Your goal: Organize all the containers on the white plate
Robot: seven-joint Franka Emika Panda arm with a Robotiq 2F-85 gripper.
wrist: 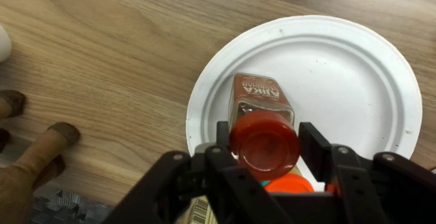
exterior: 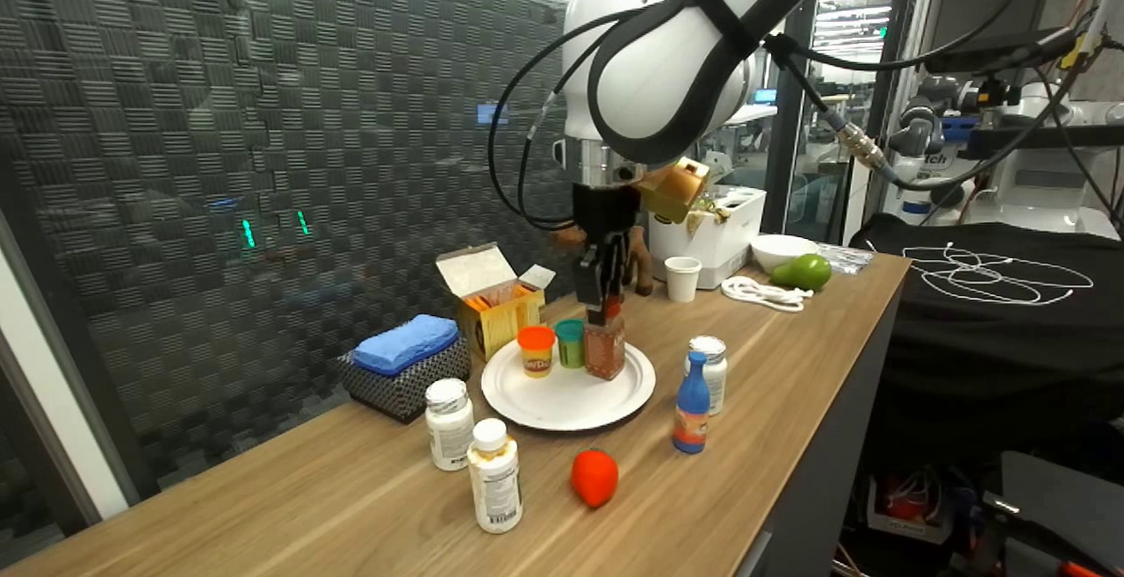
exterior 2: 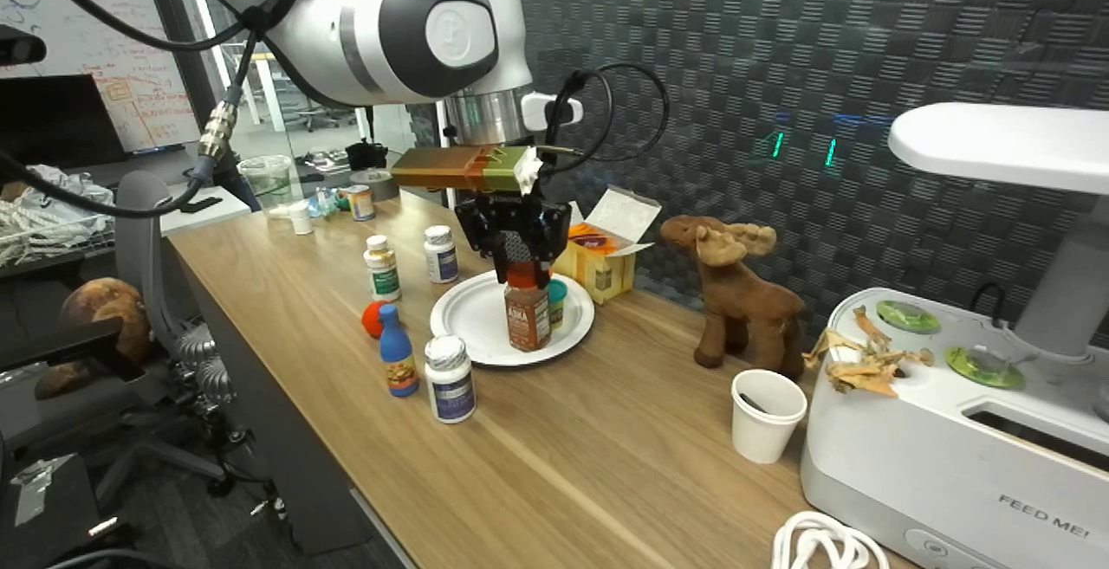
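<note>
The white plate [exterior: 562, 414] holds a Play-Doh tub with an orange lid [exterior: 536, 351], a tub with a teal lid [exterior: 571, 344] and a square brown jar with a red cap [exterior 2: 527, 318]. My gripper [wrist: 264, 138] points down with its fingers opening around the red cap. The jar stands upright at plate level; I cannot tell whether its base bears on the plate. Off the plate stand white bottles [exterior: 450, 423] [exterior: 496, 485], another white bottle [exterior 2: 450, 383] and a blue bottle [exterior 2: 398, 352]. The jar's cap partly hides the tubs in the wrist view.
A red fruit-like object [exterior: 594, 478] lies near the plate. Behind stand a yellow tea box [exterior: 500, 322], a dark box with a blue cloth [exterior: 408, 384], a brown moose toy [exterior 2: 745, 309], a paper cup [exterior 2: 767, 417] and a white appliance [exterior 2: 936, 456].
</note>
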